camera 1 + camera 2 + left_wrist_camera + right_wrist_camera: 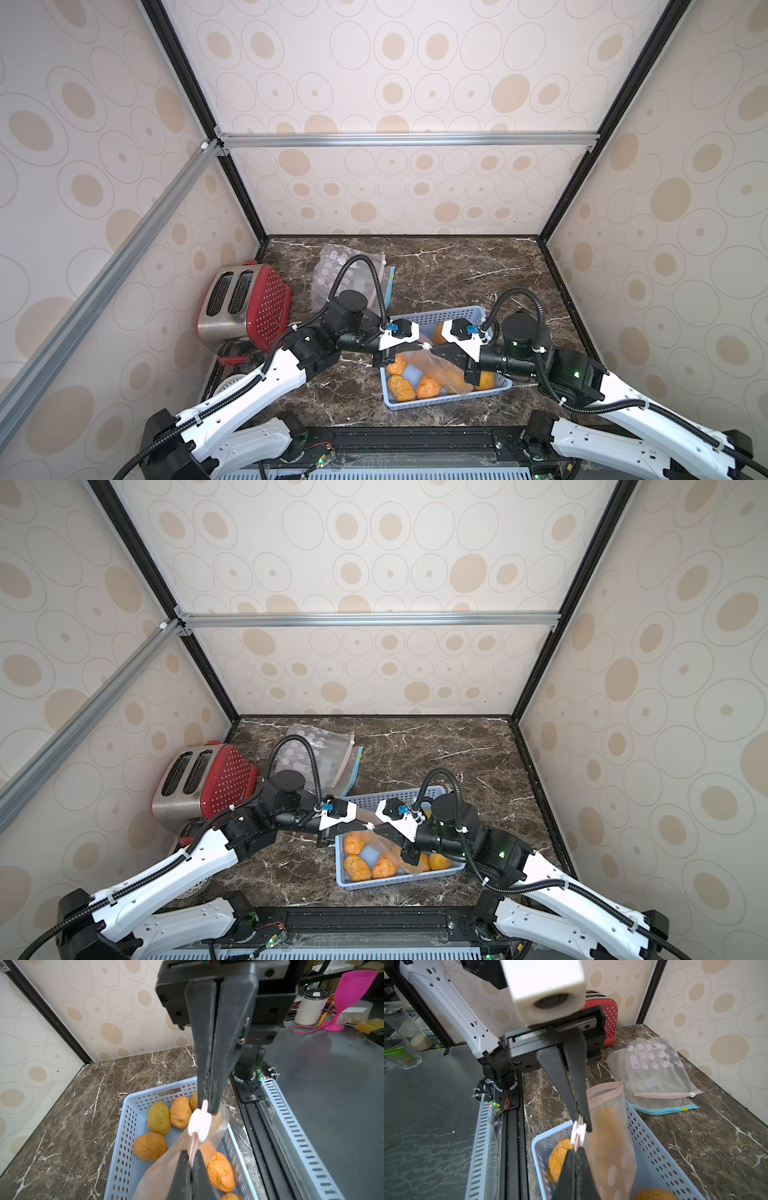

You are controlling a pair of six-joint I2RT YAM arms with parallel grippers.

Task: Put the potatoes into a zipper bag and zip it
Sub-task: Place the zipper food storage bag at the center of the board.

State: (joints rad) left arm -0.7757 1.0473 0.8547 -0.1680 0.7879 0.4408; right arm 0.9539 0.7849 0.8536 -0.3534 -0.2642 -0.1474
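Seen from above, with 12 o'clock at the back wall, a dark marbled surface (478,270) sat inside a booth papered with beige ovals. At 9 o'clock a red and steel two-slot toaster (245,303) stood against the side wall. Toward 11 o'clock two spare bags (345,274) lay flat and overlapping. The upper one had a pink zip strip and the lower one a blue strip.

Your left end effector (420,343) reached in from 8 o'clock. Its jaws were pressed together on the top edge of the zipper bag (436,368), right against the white slider (199,1124). The bag was clear plastic with pale pink spots. It hung over a light blue perforated basket (449,400) at about 5 o'clock on the surface, and its lower end sagged down into the basket. In the right wrist view, the stretch of the bag's mouth beyond your left end effector gaped open.

Most of the potatoes (401,387) that you could see lay loose in the basket, wrinkly and orange-tan. A smoother yellowish-green potato (159,1118) sat among them. At least one orange shape showed blurred through the plastic, inside the bag.

Your right end effector (435,351) came in from 4 o'clock. Its jaws were clamped on the bag's pink zip strip on the other side of the slider, with its tips nearly meeting those of the left.
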